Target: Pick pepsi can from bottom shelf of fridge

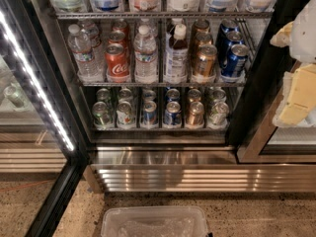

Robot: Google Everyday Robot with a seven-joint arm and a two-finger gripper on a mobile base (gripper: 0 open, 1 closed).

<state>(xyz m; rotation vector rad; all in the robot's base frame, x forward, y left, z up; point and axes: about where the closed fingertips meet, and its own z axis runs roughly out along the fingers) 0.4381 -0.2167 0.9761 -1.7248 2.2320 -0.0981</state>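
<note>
The fridge (59, 73) stands open in front of me, with a bright LED strip (37, 88) on its door edge at the left. The bottom shelf (158, 128) holds six lanes of small cans. Two blue pepsi cans (149, 113) (172, 113) stand at the front of the middle lanes, between green-silver cans (124, 113) on the left and a copper-brown can (195, 113) on the right. My gripper (292, 70), white and cream, hangs at the right edge of the view, outside the fridge, above and right of the bottom shelf.
The rack above holds water bottles (81, 51), a red Coca-Cola can (117, 60), copper cans and larger blue cans (234, 58). A steel base grille (197, 177) runs below the shelves. A clear plastic bin (155, 222) sits on the speckled floor in front.
</note>
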